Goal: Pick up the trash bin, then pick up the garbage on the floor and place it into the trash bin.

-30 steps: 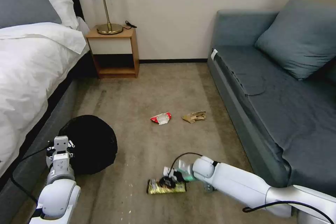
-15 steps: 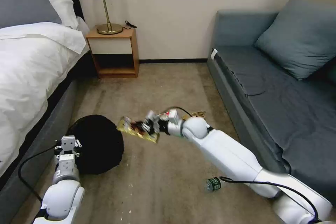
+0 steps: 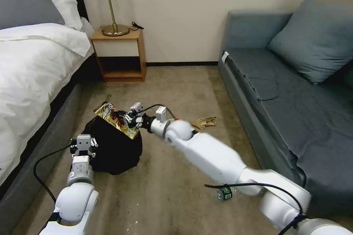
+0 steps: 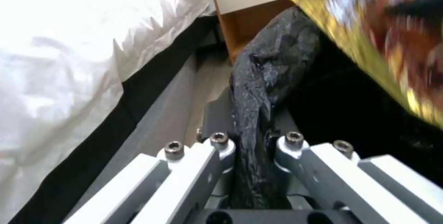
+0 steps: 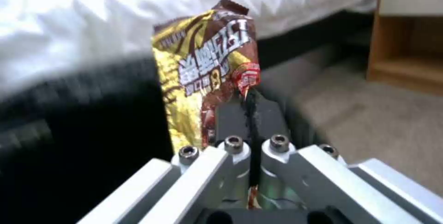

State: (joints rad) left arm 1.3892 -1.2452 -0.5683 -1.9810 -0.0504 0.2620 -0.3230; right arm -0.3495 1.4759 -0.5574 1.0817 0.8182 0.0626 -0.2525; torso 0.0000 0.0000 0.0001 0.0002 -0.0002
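Right end effector pinches the snack wrapper shut, just above the bin's mouth. Left end effector clamps the bin's rim. Best to centre the wrapper over the opening before letting go.

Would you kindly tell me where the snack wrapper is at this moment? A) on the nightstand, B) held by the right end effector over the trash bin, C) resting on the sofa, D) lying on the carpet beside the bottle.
B: the right end effector is shut on the snack wrapper, holding it over the trash bin, whose rim the left end effector grips.
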